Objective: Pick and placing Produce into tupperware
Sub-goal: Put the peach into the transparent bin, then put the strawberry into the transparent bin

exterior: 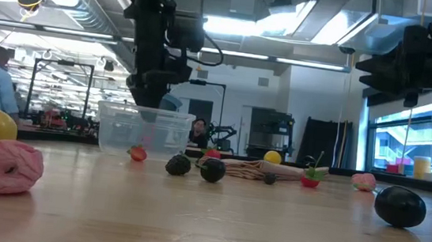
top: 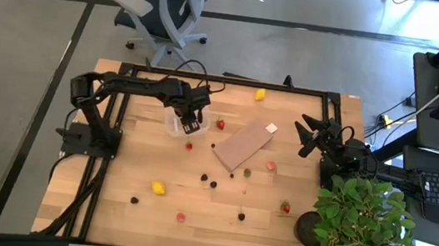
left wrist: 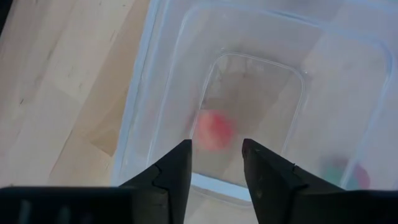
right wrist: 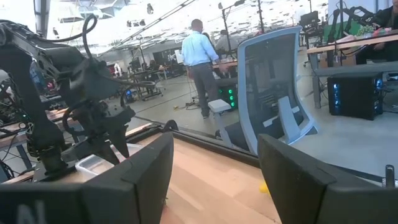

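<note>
Over tupperware (top: 177, 124), left gripper (top: 191, 126) fingers apart, empty; red piece (left wrist: 214, 130) inside; right gripper (top: 309, 135) apart, idle

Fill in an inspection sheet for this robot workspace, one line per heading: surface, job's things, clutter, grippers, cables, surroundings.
Surface: wooden table, no spills seen.
Job's things: clear tupperware holds one red piece; other produce lies scattered, such as a yellow piece.
Clutter: folded pinkish cloth; potted plant at the right edge.
Grippers: left gripper above the tub, open and empty; right gripper open, idle by the right edge.
Cables: black cables on the arms.
Surroundings: office chair, person beyond the table.
</note>
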